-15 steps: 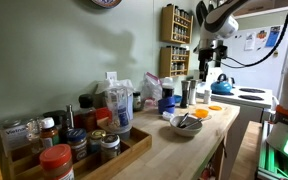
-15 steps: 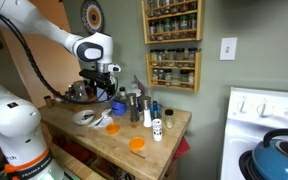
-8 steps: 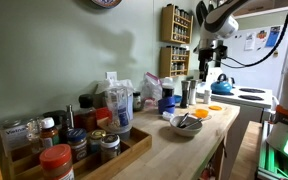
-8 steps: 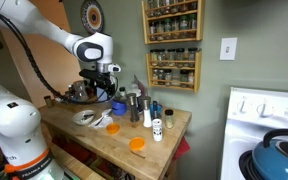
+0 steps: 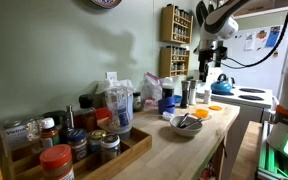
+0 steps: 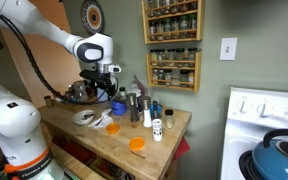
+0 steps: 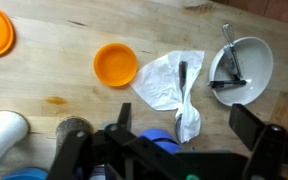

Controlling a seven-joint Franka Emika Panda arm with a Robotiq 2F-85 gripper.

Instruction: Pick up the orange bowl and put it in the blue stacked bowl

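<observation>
Hovers over the counter with gripper (image 7: 184, 118) spread wide and empty, just off the orange bowl (image 7: 115, 64), blue stacked bowl (image 5: 167, 103) and napkin (image 7: 167, 82) near it.

The plain, bright orange bowl (image 7: 115, 64) sits on a pale wood-grain table (image 7: 54, 60). A whitish bowl (image 7: 256, 58) is at three o'clock, a white napkin (image 7: 162, 85) between them. The blue stacked bowl (image 7: 160, 136) is at six o'clock, by the black fingers (image 7: 247, 123).

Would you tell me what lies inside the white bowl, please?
Inside the white bowl lie metal utensils, one handle poking over the rim. Their exact kind is unclear, and they cover part of the bowl's floor.
</observation>
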